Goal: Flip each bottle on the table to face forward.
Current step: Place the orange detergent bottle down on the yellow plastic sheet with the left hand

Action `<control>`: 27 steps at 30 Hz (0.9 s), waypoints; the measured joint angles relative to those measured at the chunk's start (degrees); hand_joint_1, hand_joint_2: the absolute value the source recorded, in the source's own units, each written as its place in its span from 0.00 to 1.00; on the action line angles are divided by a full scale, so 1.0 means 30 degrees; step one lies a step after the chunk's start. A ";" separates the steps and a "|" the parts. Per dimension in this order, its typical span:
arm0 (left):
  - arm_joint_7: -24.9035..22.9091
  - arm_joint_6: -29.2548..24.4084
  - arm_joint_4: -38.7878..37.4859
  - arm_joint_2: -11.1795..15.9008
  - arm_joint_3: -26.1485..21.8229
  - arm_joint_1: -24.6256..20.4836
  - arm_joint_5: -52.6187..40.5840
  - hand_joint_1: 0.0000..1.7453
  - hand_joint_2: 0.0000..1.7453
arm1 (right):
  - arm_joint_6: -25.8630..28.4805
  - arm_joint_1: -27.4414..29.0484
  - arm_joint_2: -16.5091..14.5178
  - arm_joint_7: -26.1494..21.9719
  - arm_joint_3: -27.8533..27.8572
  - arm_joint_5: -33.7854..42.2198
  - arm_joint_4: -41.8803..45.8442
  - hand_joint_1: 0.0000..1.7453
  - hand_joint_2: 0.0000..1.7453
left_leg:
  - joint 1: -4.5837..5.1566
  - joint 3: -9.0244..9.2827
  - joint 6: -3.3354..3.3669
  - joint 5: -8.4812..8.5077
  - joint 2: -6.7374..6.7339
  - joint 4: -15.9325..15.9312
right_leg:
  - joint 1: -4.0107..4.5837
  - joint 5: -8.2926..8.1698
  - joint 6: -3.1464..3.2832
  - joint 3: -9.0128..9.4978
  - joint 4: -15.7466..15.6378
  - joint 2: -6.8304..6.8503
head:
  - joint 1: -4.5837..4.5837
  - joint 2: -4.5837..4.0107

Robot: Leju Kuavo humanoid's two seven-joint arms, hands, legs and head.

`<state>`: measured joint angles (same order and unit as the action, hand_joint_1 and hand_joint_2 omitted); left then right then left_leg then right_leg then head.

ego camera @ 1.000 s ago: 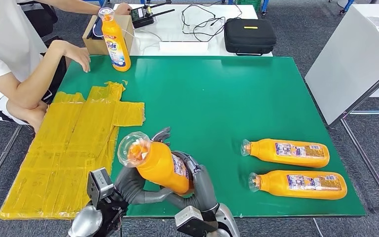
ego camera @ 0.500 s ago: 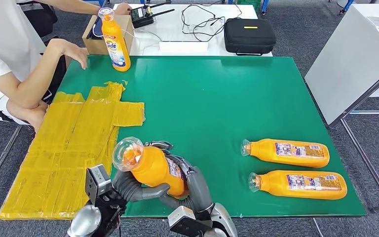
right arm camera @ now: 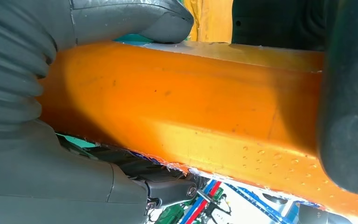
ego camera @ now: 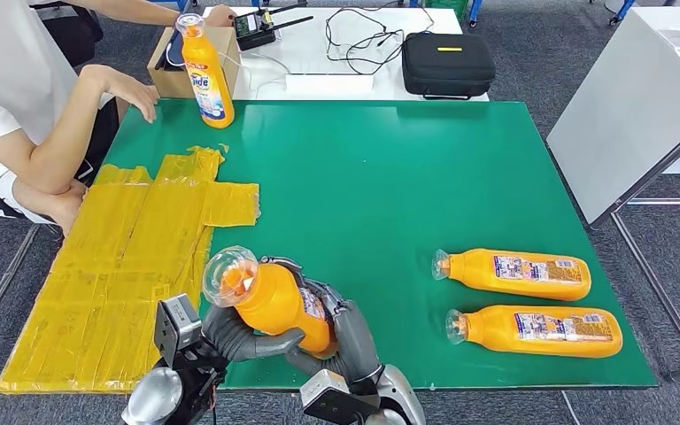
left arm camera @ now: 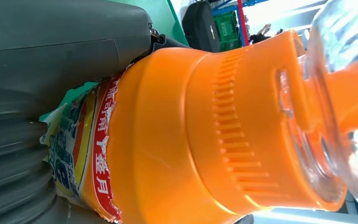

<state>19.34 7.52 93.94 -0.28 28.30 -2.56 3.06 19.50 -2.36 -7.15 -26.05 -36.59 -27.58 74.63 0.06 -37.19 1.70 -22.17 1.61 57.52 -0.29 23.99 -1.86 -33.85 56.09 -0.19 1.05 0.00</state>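
Both hands, left hand [ego camera: 230,332] and right hand [ego camera: 341,323], grip one orange detergent bottle [ego camera: 274,301] above the green surface [ego camera: 390,177]; two lying bottles [ego camera: 513,274] [ego camera: 536,329] likely remain, one standing bottle [ego camera: 205,75] looks done.

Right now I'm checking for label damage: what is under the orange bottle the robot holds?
Both hands, left and right, grip the clear-capped orange plastic bottle around its sides above the green table. Grey fingers wrap its torn label; its underside is hidden.

Green table [ego camera: 425,177], white desk [ego camera: 319,53], grey carpet [ego camera: 531,53].
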 joint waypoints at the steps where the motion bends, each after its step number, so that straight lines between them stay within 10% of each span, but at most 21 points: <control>1: 0.0000 0.0000 -0.0002 0.0000 0.0000 0.0000 0.0000 1.00 1.00 | 0.0000 -0.0001 0.0000 0.0000 -0.0002 0.0000 -0.0002 1.00 1.00 | 0.0000 0.0000 0.0000 0.0000 0.0000 0.0000 | 0.0000 0.0000 0.0000 0.0000 0.0000 0.0000 | 0.0000 0.0000; 9: 0.0000 -0.0049 -0.0051 0.0000 0.0000 0.0002 0.0047 1.00 1.00 | 0.0000 -0.0016 0.0000 0.0045 -0.0016 0.0009 -0.0051 0.95 1.00 | 0.0000 -0.0002 0.0000 0.0000 0.0000 0.0000 | 0.0000 0.0000 0.0000 -0.0002 -0.0001 0.0000 | 0.0000 0.0000; 13: 0.0042 -0.0252 -0.0077 -0.0007 0.0000 0.0008 0.0124 1.00 1.00 | 0.0317 0.0004 0.0000 0.0077 -0.0016 0.0137 -0.0076 0.02 1.00 | 0.0000 -0.0001 0.0000 0.0000 0.0000 0.0000 | 0.0000 0.0000 0.0000 -0.0003 0.0000 0.0000 | 0.0000 0.0000; 18: 0.0262 -0.1316 -0.0042 -0.0015 0.0000 0.0011 -0.0587 1.00 1.00 | 0.1257 0.0487 0.0011 0.0033 0.0460 0.0969 0.0527 0.00 1.00 | 0.0001 -0.0006 0.0000 0.0000 0.0004 0.0001 | -0.0001 0.0000 0.0000 -0.0004 0.0000 0.0001 | 0.0002 0.0000; 27: 0.0309 -0.9825 0.0506 0.0333 -0.2386 0.0069 -1.1258 1.00 1.00 | -0.0754 0.3374 0.0969 0.0583 0.4056 0.3533 0.6501 0.00 1.00 | 0.0002 -0.0026 0.0001 -0.0001 0.0008 0.0001 | -0.0001 0.0000 -0.0001 -0.0009 -0.0001 0.0002 | 0.0000 0.0000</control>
<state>20.27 -21.96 95.46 0.72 21.15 -2.36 -30.71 17.23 7.77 -4.24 -24.30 -24.43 -16.98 94.13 0.07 -37.27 1.70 -22.17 1.64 57.52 -0.29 23.99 -1.86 -33.88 56.09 -0.19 1.05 0.00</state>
